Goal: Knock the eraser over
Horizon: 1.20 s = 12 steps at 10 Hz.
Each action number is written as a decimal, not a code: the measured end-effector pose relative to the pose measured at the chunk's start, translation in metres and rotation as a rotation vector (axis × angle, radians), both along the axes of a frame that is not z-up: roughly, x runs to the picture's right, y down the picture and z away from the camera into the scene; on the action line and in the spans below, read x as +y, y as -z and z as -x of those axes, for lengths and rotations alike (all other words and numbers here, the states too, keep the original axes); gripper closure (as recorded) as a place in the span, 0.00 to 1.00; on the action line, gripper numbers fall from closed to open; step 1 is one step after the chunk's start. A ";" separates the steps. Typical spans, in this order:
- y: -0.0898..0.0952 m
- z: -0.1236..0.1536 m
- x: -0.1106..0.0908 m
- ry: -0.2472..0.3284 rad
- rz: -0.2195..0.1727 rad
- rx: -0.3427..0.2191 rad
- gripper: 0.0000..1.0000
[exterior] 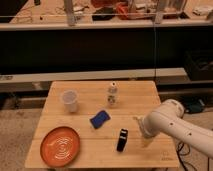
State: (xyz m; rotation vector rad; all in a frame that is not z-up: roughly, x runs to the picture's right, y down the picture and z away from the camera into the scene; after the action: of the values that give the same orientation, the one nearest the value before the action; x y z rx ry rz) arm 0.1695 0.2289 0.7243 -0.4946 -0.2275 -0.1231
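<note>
The eraser (122, 139) is a slim black block standing on the wooden table (90, 155), toward the front right, leaning slightly. My gripper (140, 128) hangs at the end of the white arm (172, 122), just right of the eraser, a small gap between them.
A flat blue pad (99, 119) lies left of and behind the eraser. An orange plate (60, 145) sits at the front left. A white cup (69, 101) stands at the back left. A small bottle (113, 94) stands at the back middle.
</note>
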 end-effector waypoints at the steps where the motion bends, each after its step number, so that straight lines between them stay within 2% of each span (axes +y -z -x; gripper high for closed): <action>1: -0.001 0.000 0.000 -0.004 -0.003 -0.006 0.33; 2: -0.001 0.001 0.002 -0.010 -0.005 -0.014 0.46; 3: -0.002 0.002 0.003 -0.014 -0.006 -0.020 0.53; 7: -0.005 0.007 0.003 -0.027 -0.016 -0.048 0.95; 8: -0.005 0.008 0.003 -0.029 -0.013 -0.051 0.99; 12: -0.006 0.040 0.008 -0.002 0.010 -0.085 1.00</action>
State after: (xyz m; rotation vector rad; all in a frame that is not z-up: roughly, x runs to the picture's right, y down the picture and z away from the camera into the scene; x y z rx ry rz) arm 0.1299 0.2365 0.7303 -0.4994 -0.3117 -0.1409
